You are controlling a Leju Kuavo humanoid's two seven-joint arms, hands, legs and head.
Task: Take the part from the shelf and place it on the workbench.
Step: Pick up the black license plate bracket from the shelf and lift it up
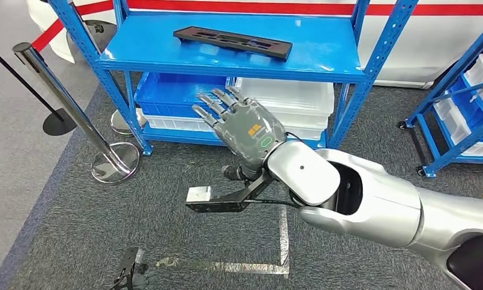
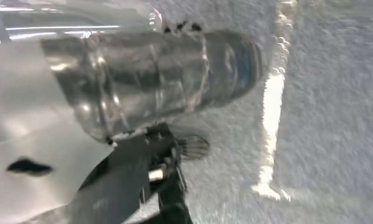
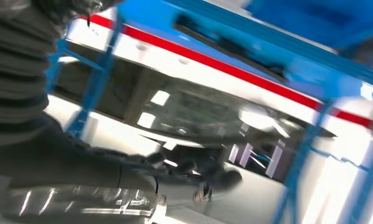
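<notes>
The part [image 1: 232,41] is a long flat black piece lying on the top board of the blue shelf [image 1: 323,66]. My right hand [image 1: 245,124] is raised in front of the shelf, below and short of the part, with its fingers spread and nothing in them. In the blurred right wrist view the dark fingers [image 3: 189,170] reach toward the blue shelf [image 3: 315,70], apart from the dark part [image 3: 231,49]. My left hand [image 1: 130,275] hangs low over the carpet at the bottom edge of the head view. Its fingers are too small and dark to read.
Two chrome barrier posts [image 1: 64,96] with round bases stand left of the shelf. White bins [image 1: 287,99] and a blue bin [image 1: 179,90] fill the lower board. A second blue rack [image 1: 462,109] stands at the right. Silver tape [image 1: 282,241] marks the grey carpet.
</notes>
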